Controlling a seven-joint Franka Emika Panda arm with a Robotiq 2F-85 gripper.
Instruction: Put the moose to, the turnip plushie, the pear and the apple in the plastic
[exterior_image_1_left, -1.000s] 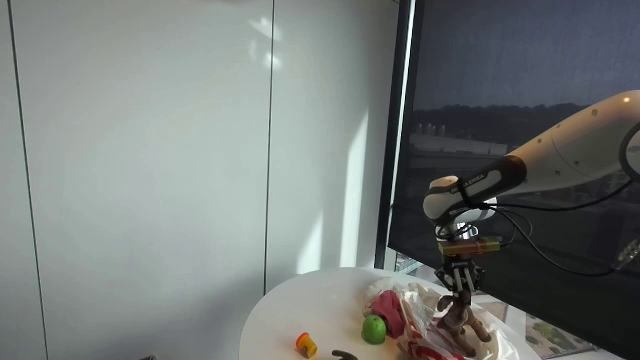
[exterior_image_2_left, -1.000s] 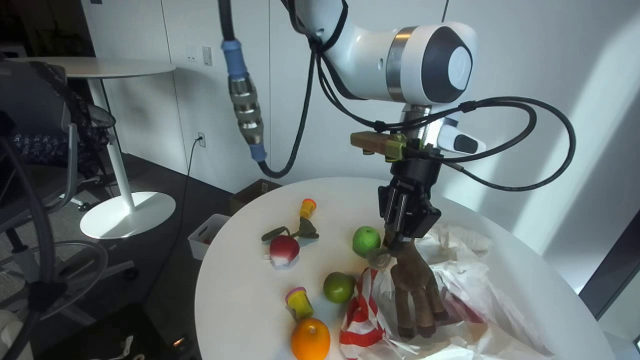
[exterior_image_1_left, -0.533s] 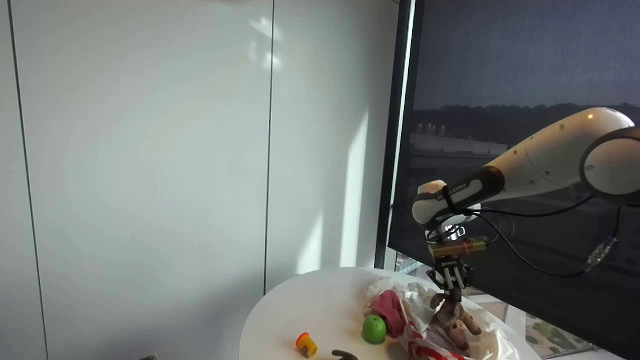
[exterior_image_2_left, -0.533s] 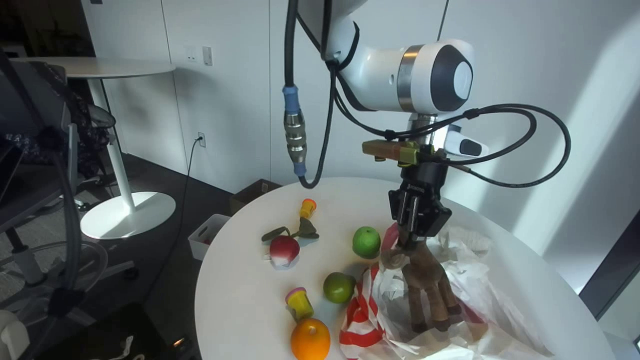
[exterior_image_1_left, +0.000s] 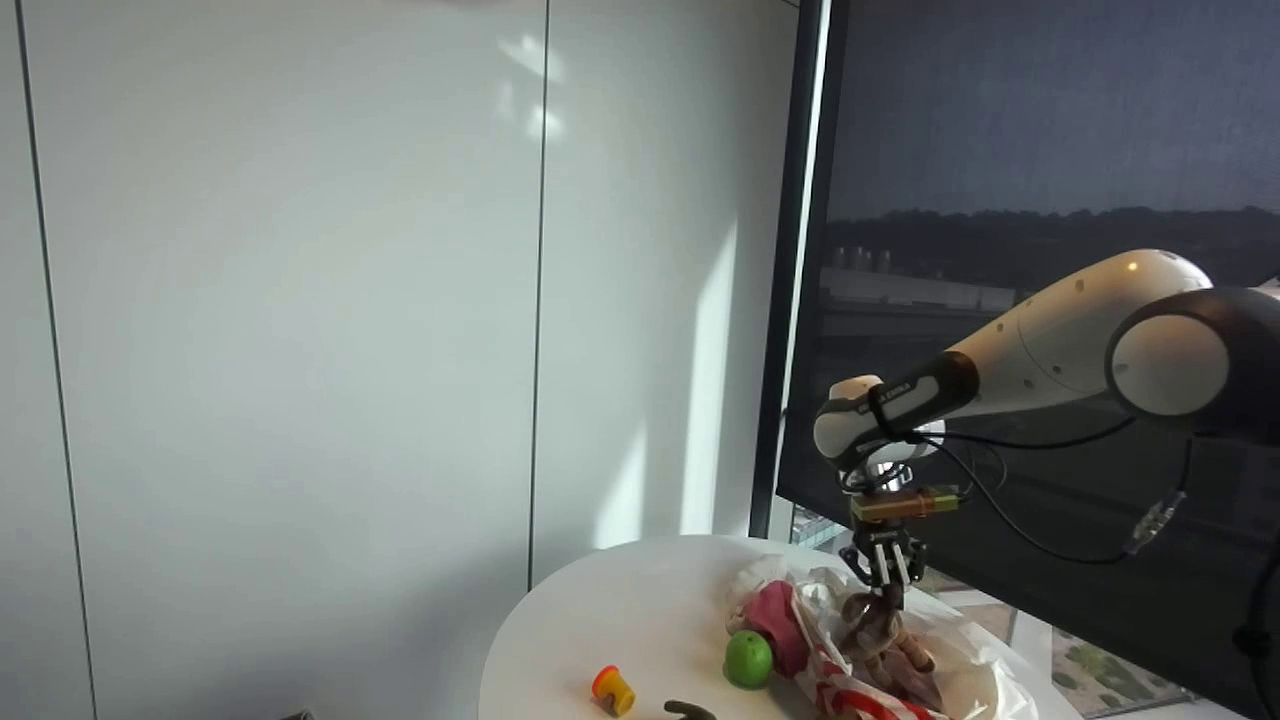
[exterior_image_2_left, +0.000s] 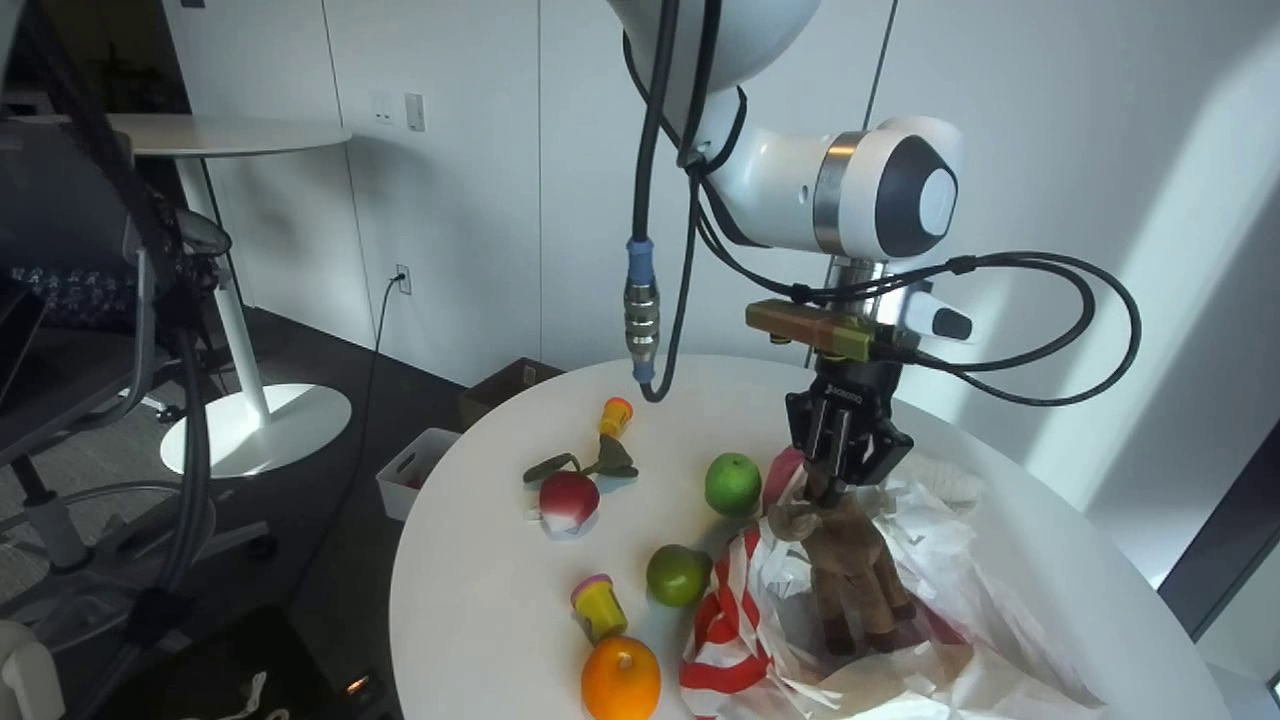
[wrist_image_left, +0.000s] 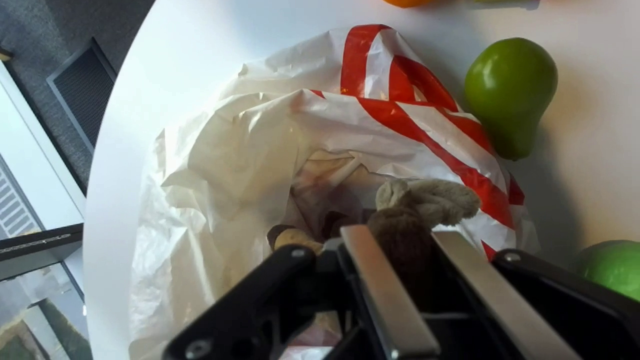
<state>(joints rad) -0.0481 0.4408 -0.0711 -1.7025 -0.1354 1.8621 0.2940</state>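
The gripper (exterior_image_2_left: 826, 488) is clenched on the moose (exterior_image_2_left: 852, 555), by its head or an antler (I cannot tell which), with the body and legs hanging below. The legs reach down into the gaping mouth of the plastic bag (wrist_image_left: 230, 150); whether the feet touch its bottom is hidden. The step in hand looks to be putting the moose in the bag, and it seems nearly done. The next move calls for a little more lowering, then letting go and rising straight up, since the loose rim could catch.

The bag sits crumpled near the edge of the table (exterior_image_2_left: 480, 620) by the window (exterior_image_1_left: 1040, 150). Something pinkish shows inside it, too blurred to name. A pink cloth-like thing (exterior_image_1_left: 775, 612) lies against the bag, perhaps under a fold.

The pear (wrist_image_left: 512, 92) is just beside the striped rim, the apple (exterior_image_2_left: 733, 485) near it. The turnip (exterior_image_2_left: 568, 500) lies well apart from the bag, toward the edge away from the window. All three are outside. A white bin (exterior_image_2_left: 400, 497), past that edge, has contents too small to make out.
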